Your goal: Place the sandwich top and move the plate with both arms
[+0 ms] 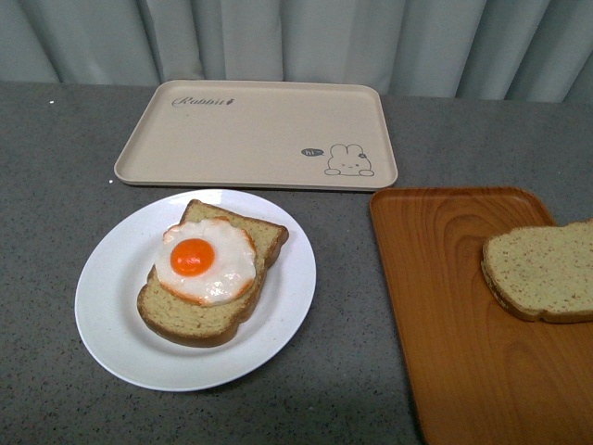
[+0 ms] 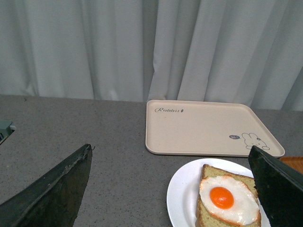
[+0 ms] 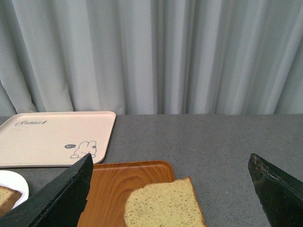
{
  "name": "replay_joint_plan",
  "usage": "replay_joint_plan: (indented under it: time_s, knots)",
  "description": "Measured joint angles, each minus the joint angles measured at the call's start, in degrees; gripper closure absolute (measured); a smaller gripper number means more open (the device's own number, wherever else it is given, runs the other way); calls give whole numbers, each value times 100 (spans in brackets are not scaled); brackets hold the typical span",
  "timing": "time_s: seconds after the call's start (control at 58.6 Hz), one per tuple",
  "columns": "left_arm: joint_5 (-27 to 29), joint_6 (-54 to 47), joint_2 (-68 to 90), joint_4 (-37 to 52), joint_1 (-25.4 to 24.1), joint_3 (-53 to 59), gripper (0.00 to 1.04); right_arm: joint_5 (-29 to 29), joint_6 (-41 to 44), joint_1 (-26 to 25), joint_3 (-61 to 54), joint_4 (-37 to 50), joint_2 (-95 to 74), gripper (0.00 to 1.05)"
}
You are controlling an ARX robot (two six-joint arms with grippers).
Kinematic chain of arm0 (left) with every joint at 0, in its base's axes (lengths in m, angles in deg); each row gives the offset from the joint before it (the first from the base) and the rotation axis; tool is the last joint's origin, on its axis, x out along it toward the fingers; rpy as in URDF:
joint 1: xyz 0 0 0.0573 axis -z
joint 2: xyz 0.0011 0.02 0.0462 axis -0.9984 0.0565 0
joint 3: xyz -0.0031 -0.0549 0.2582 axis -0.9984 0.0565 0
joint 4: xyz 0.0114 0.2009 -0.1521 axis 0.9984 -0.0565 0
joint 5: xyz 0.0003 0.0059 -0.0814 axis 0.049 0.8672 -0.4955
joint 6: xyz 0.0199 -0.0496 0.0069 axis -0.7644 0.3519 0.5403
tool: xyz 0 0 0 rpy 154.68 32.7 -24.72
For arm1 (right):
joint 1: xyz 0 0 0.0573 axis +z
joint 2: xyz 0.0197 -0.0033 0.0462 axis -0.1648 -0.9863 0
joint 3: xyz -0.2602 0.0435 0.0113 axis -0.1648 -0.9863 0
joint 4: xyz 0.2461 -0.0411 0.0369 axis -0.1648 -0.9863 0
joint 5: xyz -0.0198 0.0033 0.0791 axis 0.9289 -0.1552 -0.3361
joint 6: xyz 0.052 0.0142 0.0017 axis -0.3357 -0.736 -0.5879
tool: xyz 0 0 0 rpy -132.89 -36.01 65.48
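Across the whole scene, grey speckled tabletop (image 1: 56,139), matte, cut off by the frame at left, right and near sides. Far edge: pale pleated curtain (image 1: 278,37), soft folds, top out of view.

Right near: orange tray (image 1: 435,278), glossy wood-grain, rounded corners. Its right and near edges are cut off, so full shape not visible.

Far centre: beige tray (image 1: 250,130), rectangular, smooth matte, raised rim, small rabbit print at its right near corner. Script lettering at far left too small to read surely.

Left near: plate (image 1: 111,306), round, plain white, shallow, fully on tabletop, apart from both trays. In left wrist view its near part is cut off.

On the plate: bread slice (image 1: 208,320), tan, brown crust, centre hidden under a fried egg (image 1: 208,264), glossy white with round orange yolk.

Sandwich top (image 1: 542,273): lies flat on the orange tray at its right side, well apart from the plate. Tan speckled crumb, brown crust, bare. Right edge cut off in front view.

Left gripper (image 2: 169,149): jaws spread wide, nothing between them; dark wedge shapes, bases cut off.

Right gripper (image 3: 170,156): jaws likewise released, empty, above the sandwich top's near side.
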Motion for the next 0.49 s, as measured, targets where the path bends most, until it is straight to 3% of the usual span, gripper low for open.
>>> replay_joint_plan:
  time_s: [0.495]
  knots:
    - [0,2,0,2,0,0,6,0,0,-2,0,0,0,9]
